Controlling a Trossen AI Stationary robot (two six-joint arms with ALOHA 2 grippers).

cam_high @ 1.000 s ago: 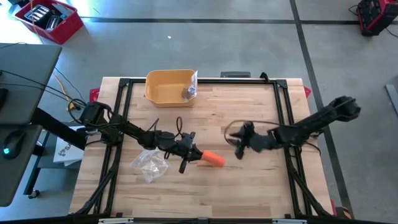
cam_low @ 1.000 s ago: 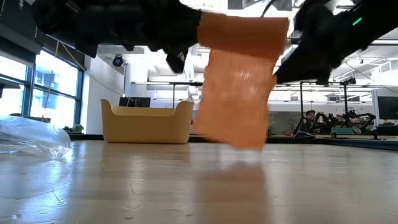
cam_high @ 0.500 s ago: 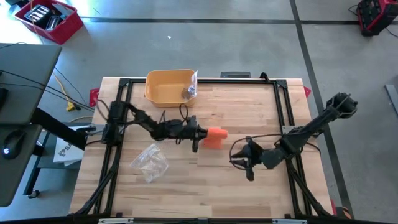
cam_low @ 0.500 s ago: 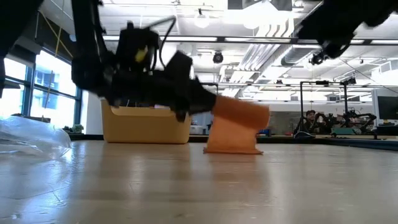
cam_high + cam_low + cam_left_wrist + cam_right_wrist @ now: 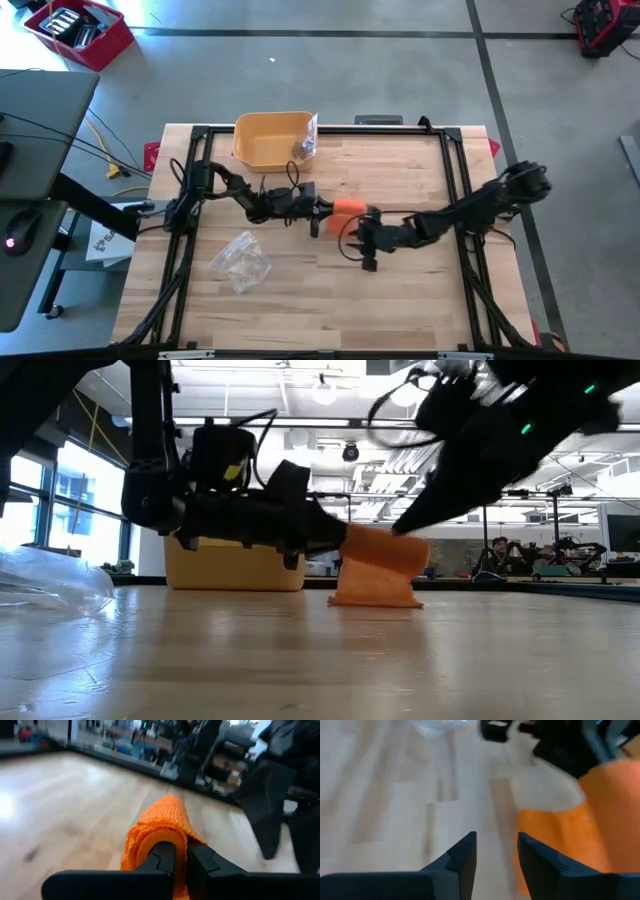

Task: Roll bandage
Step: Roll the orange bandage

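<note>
Left gripper [image 5: 179, 857] clamped on orange bandage roll [image 5: 346, 211]; right gripper [image 5: 495, 851] parted, just beside roll, possibly touching.

The orange bandage [image 5: 160, 827] is showing a rough, woven cloth texture, matt throughout. The table [image 5: 400, 310] is presenting pale wood planks with a smooth, faintly glossy finish, while crinkled clear plastic wrap [image 5: 240, 262] is catching light near its left edge. The yellow bin [image 5: 270, 140] at the far edge is looking like smooth matt plastic.

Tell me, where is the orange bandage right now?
In the high view the orange bandage sits near the table's middle, pinched by the left gripper, with the right gripper close beside it.
</note>
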